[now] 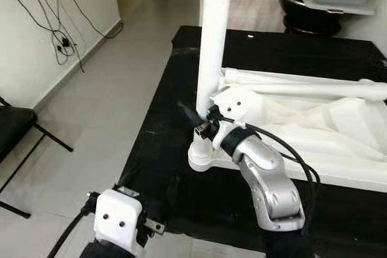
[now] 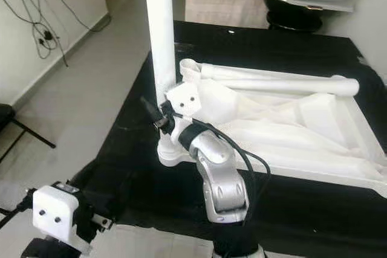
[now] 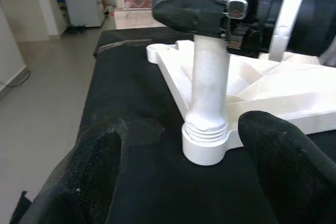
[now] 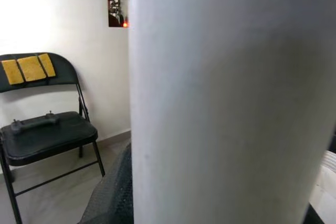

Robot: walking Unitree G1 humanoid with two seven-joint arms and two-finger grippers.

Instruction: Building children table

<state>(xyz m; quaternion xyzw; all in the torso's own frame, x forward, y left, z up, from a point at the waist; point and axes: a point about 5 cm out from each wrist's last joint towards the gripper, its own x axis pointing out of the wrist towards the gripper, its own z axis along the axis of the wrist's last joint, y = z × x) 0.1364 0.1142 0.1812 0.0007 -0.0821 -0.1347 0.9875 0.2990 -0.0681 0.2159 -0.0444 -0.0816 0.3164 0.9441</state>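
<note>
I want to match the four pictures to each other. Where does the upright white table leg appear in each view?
Left eye view: the upright white table leg rises at centre, right gripper at its base.
Right eye view: left of centre.
Left wrist view: centre, its threads in the corner socket.
Right wrist view: very close, across the right part.
Shared landmark: the black table top.

White plastic tabletop point(image 1: 338, 167) lies upside down on black cloth. One round white plastic leg point(image 1: 214, 40) stands upright in its near-left corner socket point(image 3: 206, 142) — threads visible; a second white leg point(image 2: 284, 83) lies across the far edge.
</note>
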